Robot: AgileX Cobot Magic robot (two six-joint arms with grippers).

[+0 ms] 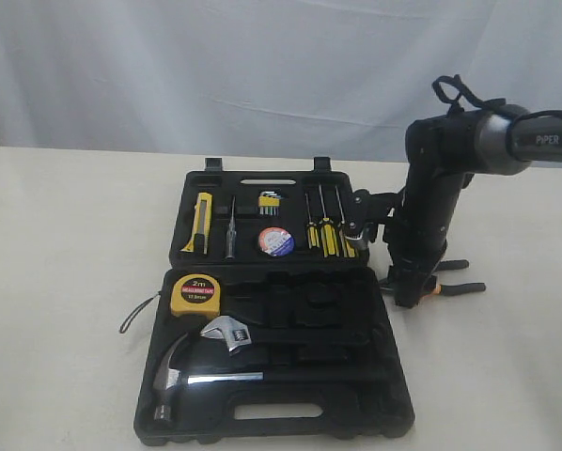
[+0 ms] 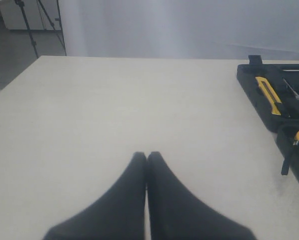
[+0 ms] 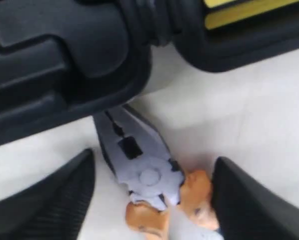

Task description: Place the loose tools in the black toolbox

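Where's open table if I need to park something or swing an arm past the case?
Widest bare table lies left of the black toolbox. Another free patch sits right of its near half, nearer the camera than the orange-handled pliers. Crowded: beside the hinge, where the open right gripper straddles the pliers.

Pale table, black toolbox, orange-handled pliers

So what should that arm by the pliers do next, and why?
Probably close the right end effector on the pliers. Its fingers stand open on either side of them, near the pivot, not yet gripping. The pliers lie on the table beside the toolbox, while the knife, tape measure and tape roll already sit inside it.
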